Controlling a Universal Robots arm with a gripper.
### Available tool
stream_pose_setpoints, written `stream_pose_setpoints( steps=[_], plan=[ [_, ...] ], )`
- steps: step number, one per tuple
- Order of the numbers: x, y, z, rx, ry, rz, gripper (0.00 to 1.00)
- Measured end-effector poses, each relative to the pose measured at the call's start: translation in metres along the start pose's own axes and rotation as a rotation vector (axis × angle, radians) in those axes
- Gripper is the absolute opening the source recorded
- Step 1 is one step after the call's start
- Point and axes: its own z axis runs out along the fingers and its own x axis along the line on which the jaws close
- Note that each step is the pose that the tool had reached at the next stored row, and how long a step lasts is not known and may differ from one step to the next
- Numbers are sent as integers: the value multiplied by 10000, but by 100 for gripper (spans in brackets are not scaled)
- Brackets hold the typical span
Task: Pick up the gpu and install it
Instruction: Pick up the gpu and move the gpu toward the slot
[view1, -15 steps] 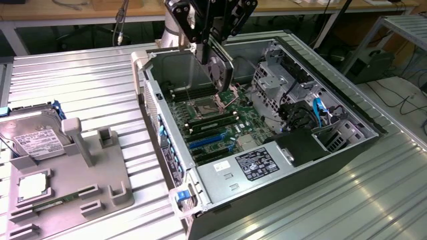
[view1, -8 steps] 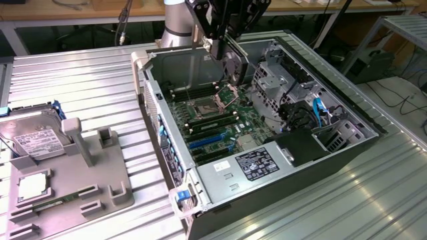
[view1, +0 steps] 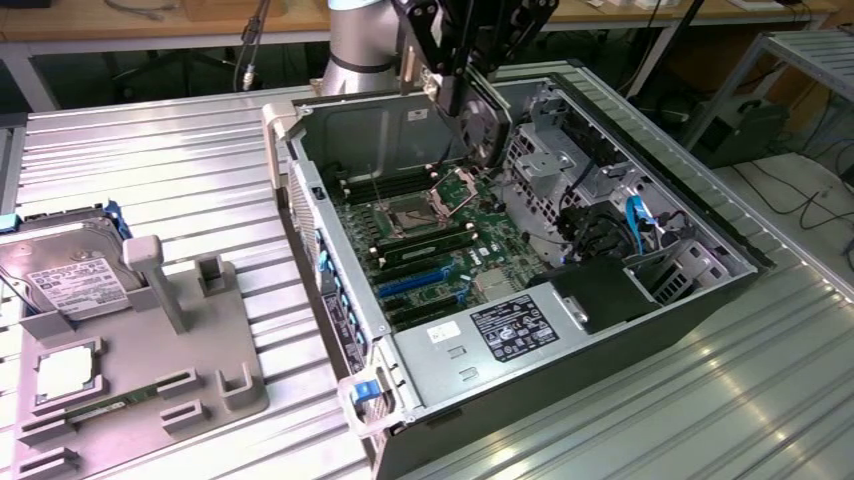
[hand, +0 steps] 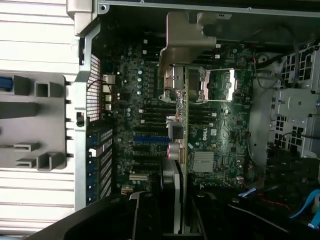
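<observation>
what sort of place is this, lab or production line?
Probably a robotics lab bench: open PC tower on a slatted aluminium table, grey fixture tray holding a hard drive, wooden workbenches with cables behind.

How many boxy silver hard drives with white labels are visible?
1 hard drive, in the grey plastic holder at the exterior view's left; more may hide inside the open computer case.

The pincer (view1: 454, 92) holds the gpu (view1: 483, 122) (upright) above the open case (view1: 400, 125).
</observation>
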Motion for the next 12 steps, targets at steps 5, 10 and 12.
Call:
stream_pose_setpoints(
  steps=[5, 10, 12],
  plan=[
    [-142, 1, 5, 3, 3, 109, 29],
    [-357, 8, 10, 3, 4, 155, 29],
    [-424, 9, 12, 3, 5, 174, 29]
  ],
)
